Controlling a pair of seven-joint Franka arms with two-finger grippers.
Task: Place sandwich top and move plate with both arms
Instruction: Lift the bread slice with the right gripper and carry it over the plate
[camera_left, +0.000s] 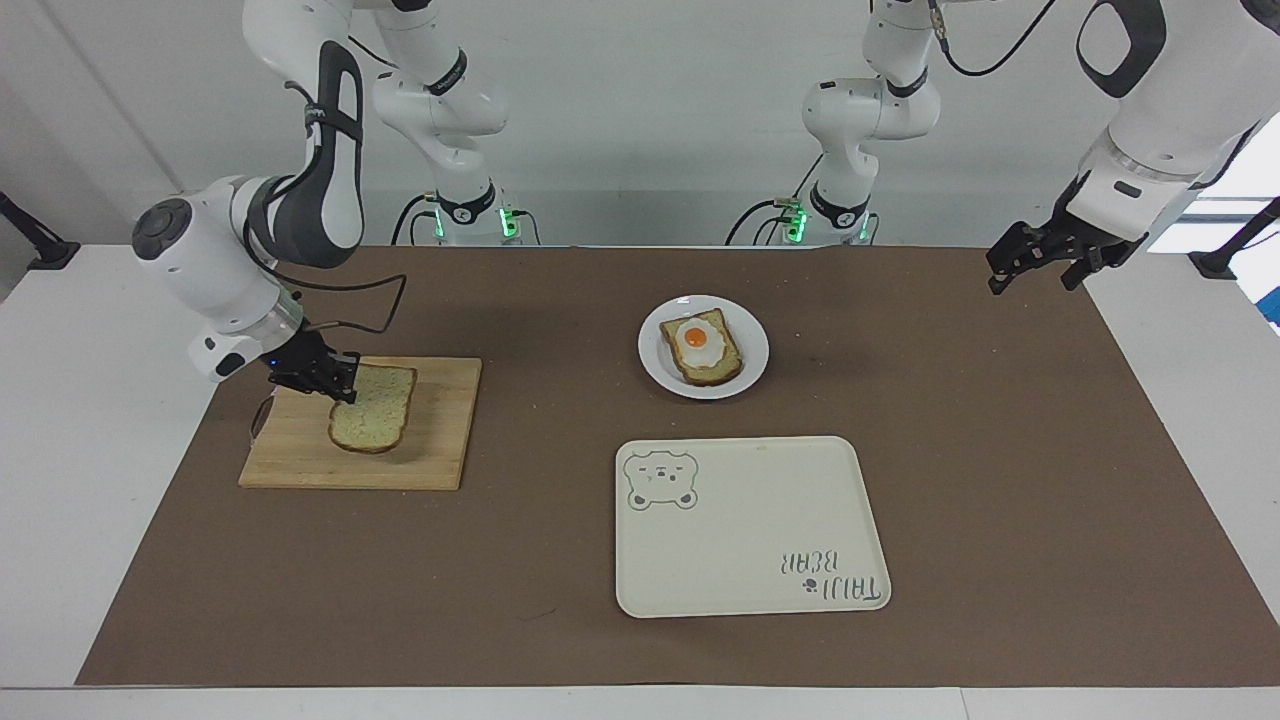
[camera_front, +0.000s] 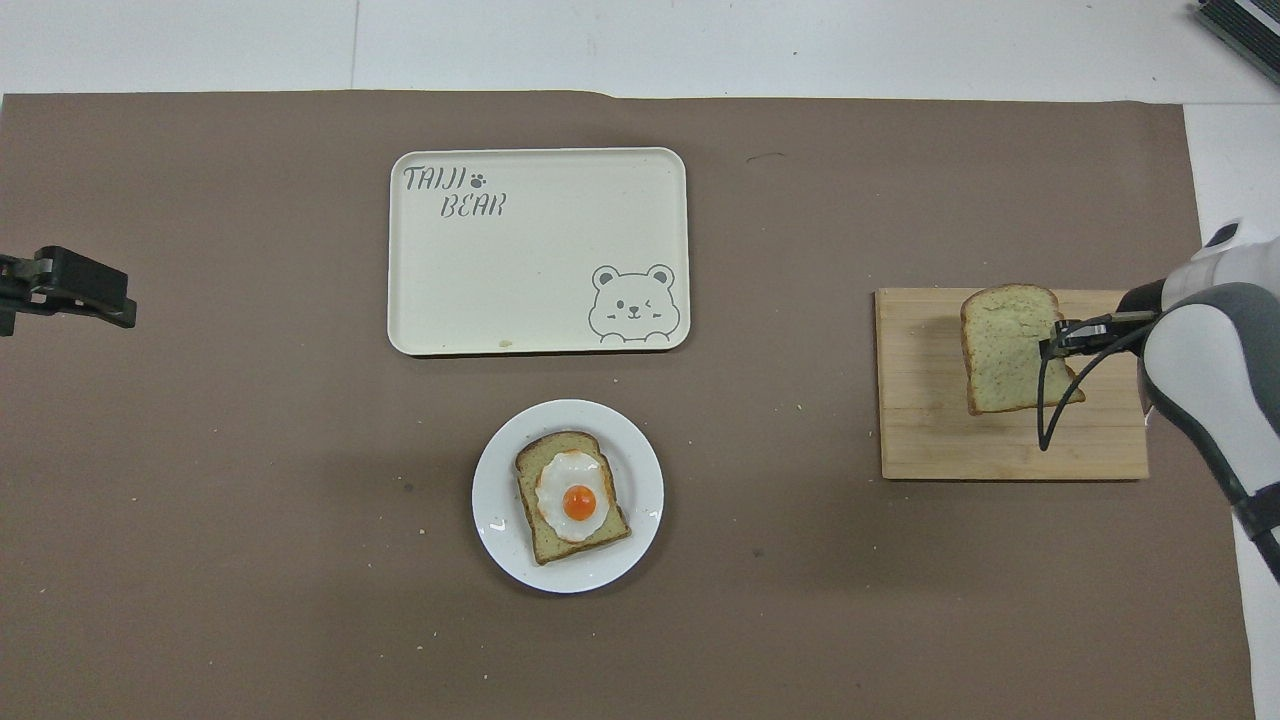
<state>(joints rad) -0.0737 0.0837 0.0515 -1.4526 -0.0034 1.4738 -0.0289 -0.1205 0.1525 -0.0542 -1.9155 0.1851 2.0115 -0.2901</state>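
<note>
The sandwich top (camera_left: 372, 420), a plain speckled bread slice, hangs just above a wooden cutting board (camera_left: 440, 440) at the right arm's end of the table. My right gripper (camera_left: 340, 385) is shut on the slice's edge and holds it tilted; in the overhead view the slice (camera_front: 1005, 350) and the right gripper (camera_front: 1055, 340) are over the board (camera_front: 920, 430). The small white plate (camera_left: 655, 370) holds a bread slice with a fried egg (camera_left: 700, 348) and shows in the overhead view (camera_front: 495, 520). My left gripper (camera_left: 1035, 262) waits open in the air at the left arm's end of the table (camera_front: 65, 290).
A cream rectangular tray with a bear drawing (camera_left: 750, 530) lies farther from the robots than the plate and shows in the overhead view (camera_front: 530, 270). A brown mat (camera_left: 1000, 450) covers the table.
</note>
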